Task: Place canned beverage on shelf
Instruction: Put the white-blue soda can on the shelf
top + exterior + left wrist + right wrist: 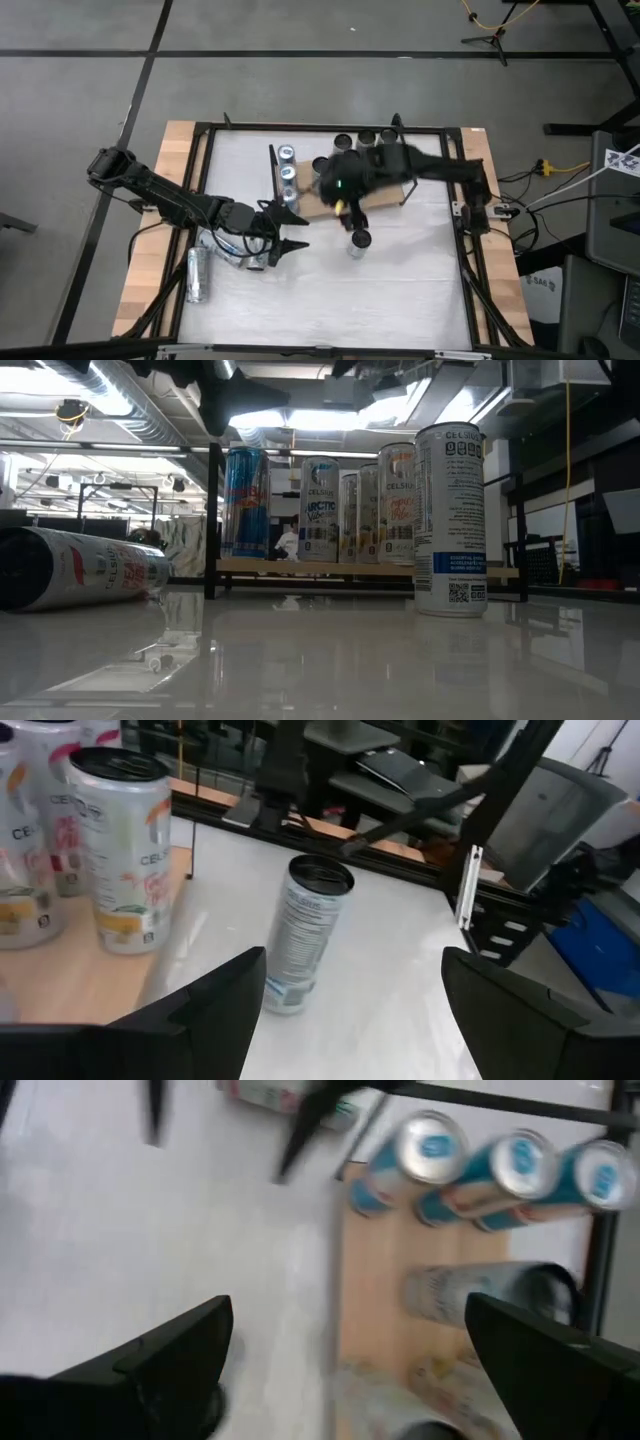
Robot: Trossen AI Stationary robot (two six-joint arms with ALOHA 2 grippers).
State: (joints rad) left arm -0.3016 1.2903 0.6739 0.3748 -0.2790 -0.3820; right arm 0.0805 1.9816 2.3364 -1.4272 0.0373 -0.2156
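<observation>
A white canned beverage [358, 240] stands upright on the white tabletop, just in front of the shelf [385, 200]; the low view shows the can [450, 520] and so does the left wrist view [305, 935]. The light-brown shelf board [400, 1270] carries several upright cans [330, 510]. My right gripper [343, 203] hangs open above the shelf's near edge, with nothing between its fingers [348, 1305]. My left gripper [285, 235] stands open to the left of the can, pointing toward it [352, 960], apart from it.
One can [197, 272] lies on its side near the table's left edge [80, 567], and more cans [232, 247] lie under my left arm. A black frame [330, 128] runs round the table. Bare tabletop [400, 290] lies in front of the standing can.
</observation>
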